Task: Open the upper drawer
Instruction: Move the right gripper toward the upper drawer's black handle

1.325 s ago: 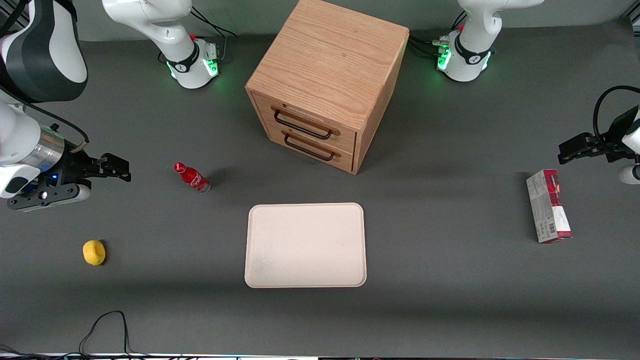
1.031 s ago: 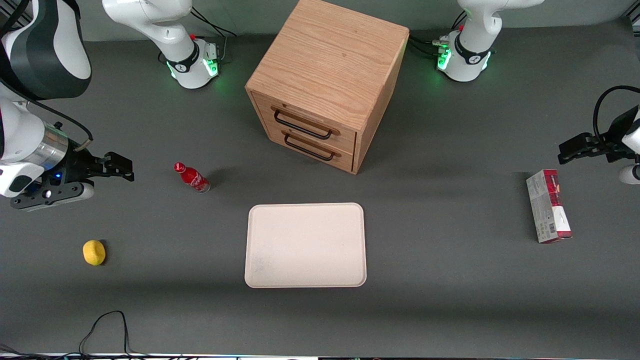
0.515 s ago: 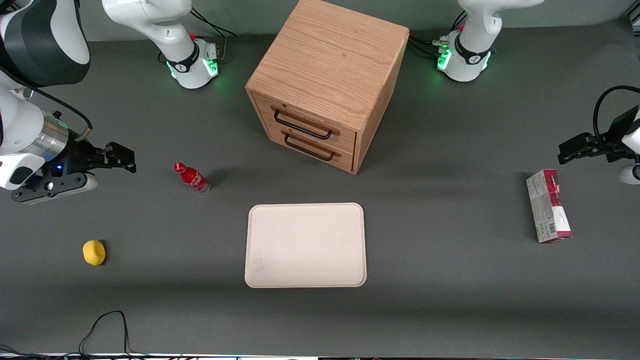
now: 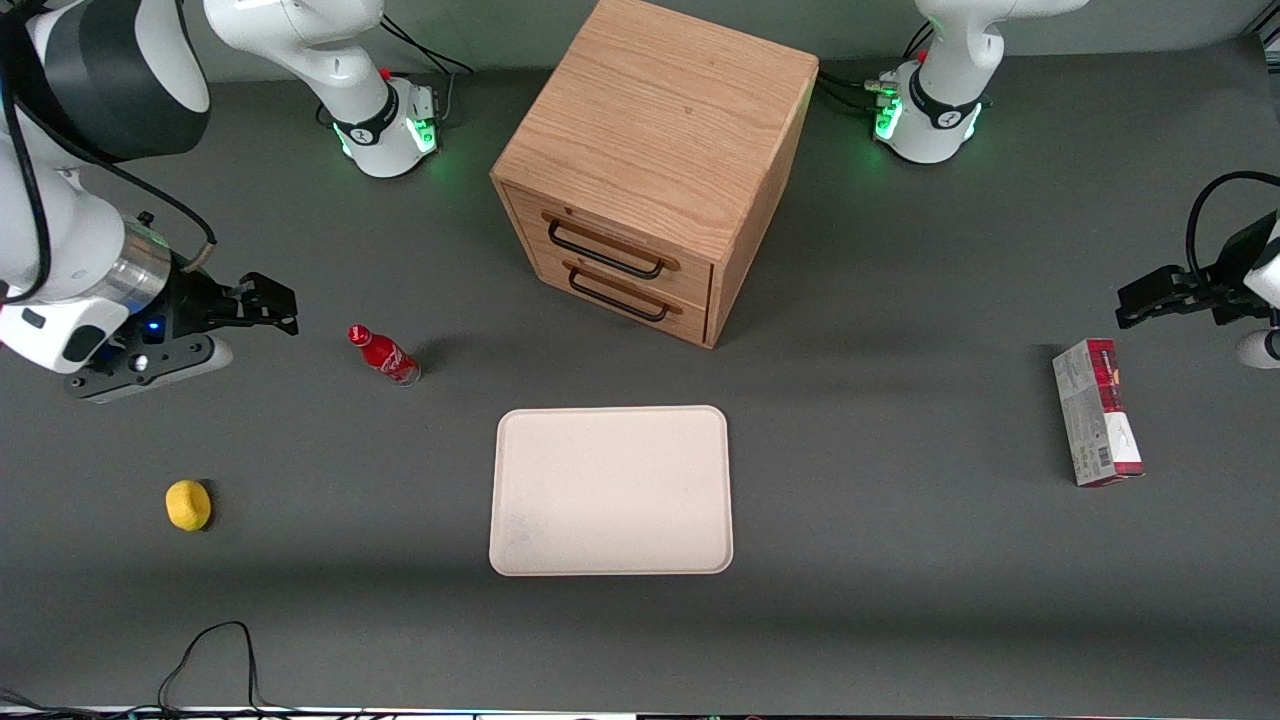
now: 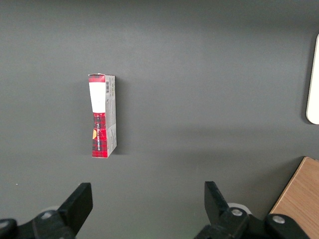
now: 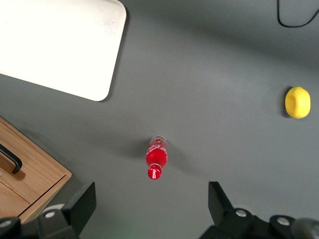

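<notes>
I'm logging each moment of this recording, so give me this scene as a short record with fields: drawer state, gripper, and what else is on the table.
upper drawer: shut, flush with the cabinet front, black bar handle untouched
lower drawer: shut
gripper: open, holding nothing, above the table toward the working arm's end, apart from the cabinet
red bottle: upright, between gripper and cabinet
lemon: nearer the front camera than the gripper
tray: in front of the drawers
red carton: toward the parked arm's end
</notes>
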